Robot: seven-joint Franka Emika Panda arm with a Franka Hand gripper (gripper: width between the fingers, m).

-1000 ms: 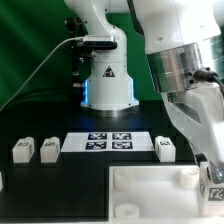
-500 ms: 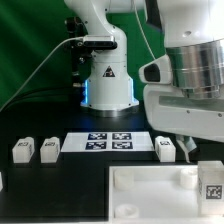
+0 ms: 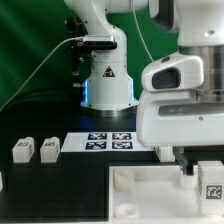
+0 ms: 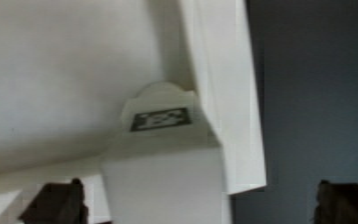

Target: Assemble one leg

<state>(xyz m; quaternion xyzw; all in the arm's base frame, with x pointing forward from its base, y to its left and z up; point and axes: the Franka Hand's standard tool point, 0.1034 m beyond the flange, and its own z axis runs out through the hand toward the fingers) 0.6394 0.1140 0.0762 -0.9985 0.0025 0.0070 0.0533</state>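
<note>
In the exterior view the white panel [image 3: 150, 195] fills the lower part of the scene, lying flat on the black table [image 3: 60, 180]. At the panel's corner toward the exterior view's right stands a leg [image 3: 209, 183], upright, a black-and-white tag on the face toward the camera — it touches the panel's top surface. The arm's bulky wrist housing [image 3: 185, 100] hangs directly above that corner and hides much of the gripper, but a dark finger shows below it, beside the leg. Beyond the panel's far edge lies the marker board [image 3: 108, 141]. Two more legs [image 3: 22, 150] and [image 3: 47, 148] sit well off to the exterior view's left of the panel.

In the wrist view the same leg [image 4: 163, 150] rises from the panel [image 4: 69, 70], its tag facing the lens. The gripper [image 4: 202, 200] straddles it — one dark fingertip [image 4: 60, 200] on either side, spread apart and clear of the leg's faces.
</note>
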